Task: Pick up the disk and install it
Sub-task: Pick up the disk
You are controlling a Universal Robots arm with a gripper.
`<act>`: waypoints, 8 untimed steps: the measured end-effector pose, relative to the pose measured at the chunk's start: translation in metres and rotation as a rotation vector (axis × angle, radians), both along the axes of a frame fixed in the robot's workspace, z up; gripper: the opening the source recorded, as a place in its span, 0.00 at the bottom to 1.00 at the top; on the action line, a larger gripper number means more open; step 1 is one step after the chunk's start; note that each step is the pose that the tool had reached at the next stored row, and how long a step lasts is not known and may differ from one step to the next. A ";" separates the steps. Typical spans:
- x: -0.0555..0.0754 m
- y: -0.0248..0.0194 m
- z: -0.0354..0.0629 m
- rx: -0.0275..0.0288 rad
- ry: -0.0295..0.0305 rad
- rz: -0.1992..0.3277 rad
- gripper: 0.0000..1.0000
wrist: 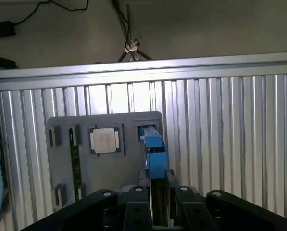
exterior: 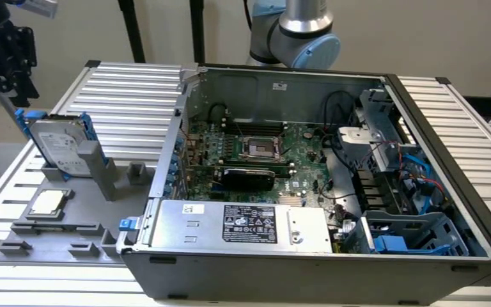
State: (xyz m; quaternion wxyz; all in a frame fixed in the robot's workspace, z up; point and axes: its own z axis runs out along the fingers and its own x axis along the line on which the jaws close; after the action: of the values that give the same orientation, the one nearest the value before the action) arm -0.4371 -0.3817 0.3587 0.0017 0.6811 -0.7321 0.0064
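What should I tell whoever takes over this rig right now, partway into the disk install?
Gripper: jaws open, holding nothing, poised above the disk and not touching it.
Disk: standing on edge in the grey fixture, on the exterior view's left, beside the open computer case. A CPU chip lies flat in the same fixture.
Done: the gripper is lined up over the disk's top edge; the disk is not yet picked up.
Left: the whole pick-up and the install into the case.

The disk [exterior: 56, 146] is dull silver metal with blue plastic edging, the table [exterior: 135, 96] ribbed metal.
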 end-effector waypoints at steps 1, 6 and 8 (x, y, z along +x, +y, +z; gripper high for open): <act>0.000 0.0000 -0.0006 0.0000 0.0000 0.000 0.30; 0.000 0.0000 -0.0075 0.0006 0.0001 0.000 0.47; 0.000 0.0000 -0.0111 0.0010 0.0000 0.000 0.54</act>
State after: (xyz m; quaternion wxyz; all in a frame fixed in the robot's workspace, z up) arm -0.4371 -0.3817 0.3476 0.0014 0.6811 -0.7322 0.0061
